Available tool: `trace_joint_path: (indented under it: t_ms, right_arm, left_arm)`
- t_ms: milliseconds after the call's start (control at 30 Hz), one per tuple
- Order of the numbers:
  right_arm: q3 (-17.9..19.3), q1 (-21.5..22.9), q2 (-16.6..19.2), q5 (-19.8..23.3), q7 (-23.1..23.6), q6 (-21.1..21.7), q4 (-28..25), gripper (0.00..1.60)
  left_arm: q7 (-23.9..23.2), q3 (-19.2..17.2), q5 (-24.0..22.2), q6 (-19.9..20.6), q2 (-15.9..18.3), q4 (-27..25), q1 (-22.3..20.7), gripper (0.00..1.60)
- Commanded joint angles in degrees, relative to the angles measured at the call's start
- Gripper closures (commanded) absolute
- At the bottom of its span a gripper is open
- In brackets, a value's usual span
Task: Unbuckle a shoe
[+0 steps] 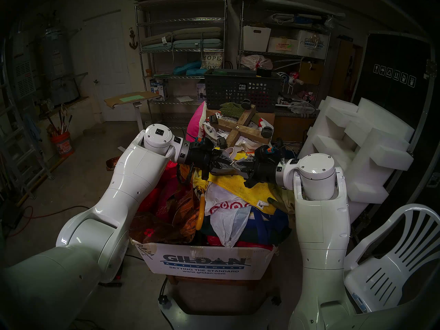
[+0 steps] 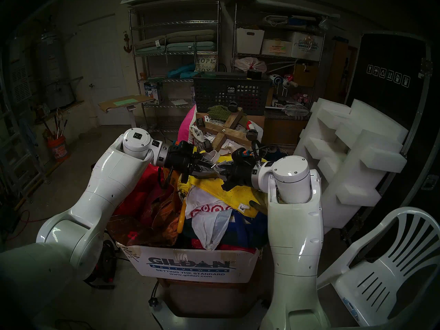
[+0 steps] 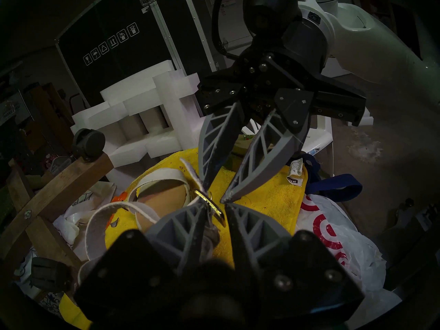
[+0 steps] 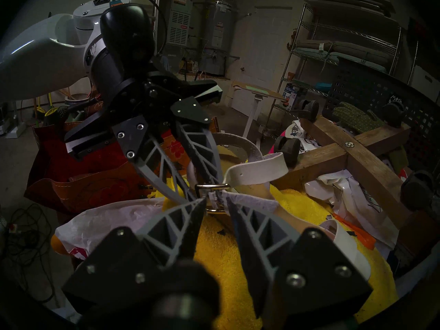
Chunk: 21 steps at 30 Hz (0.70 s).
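Sandal (image 3: 152,179): matt cream leather-like straps, shiny metal buckle (image 3: 209,203). Towel (image 4: 238,251): rough yellow terry cloth. Caster cross (image 4: 352,153): bare wood. Arms: glossy white.

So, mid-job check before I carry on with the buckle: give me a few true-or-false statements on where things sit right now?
1. The cream-white strappy sandal lies on a yellow terry towel. True.
2. The left pincer and the right pincer meet tip to tip at the small metal buckle. True.
3. The green dotted work glove lies under the sandal. False: it lies apart, beyond the wooden cross with castors.
4. The white plastic chair stands on the robot's left. False: it stands on its right.
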Motion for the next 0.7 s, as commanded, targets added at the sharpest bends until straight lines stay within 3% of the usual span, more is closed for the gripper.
trace_joint_path:
  t_ms: [0, 667]
  right_arm:
    - [-0.3, 0.5, -0.1, -0.1, -0.2, -0.1, -1.1, 0.80]
    - [-0.7, 0.4, -0.1, -0.7, 0.3, -0.1, -1.1, 0.78]
  left_arm:
    - [0.1, -0.6, -0.4, 0.2, 0.2, -1.2, -0.6, 0.88]
    - [-0.5, -1.1, -0.4, 0.2, 0.3, -2.1, -0.3, 0.88]
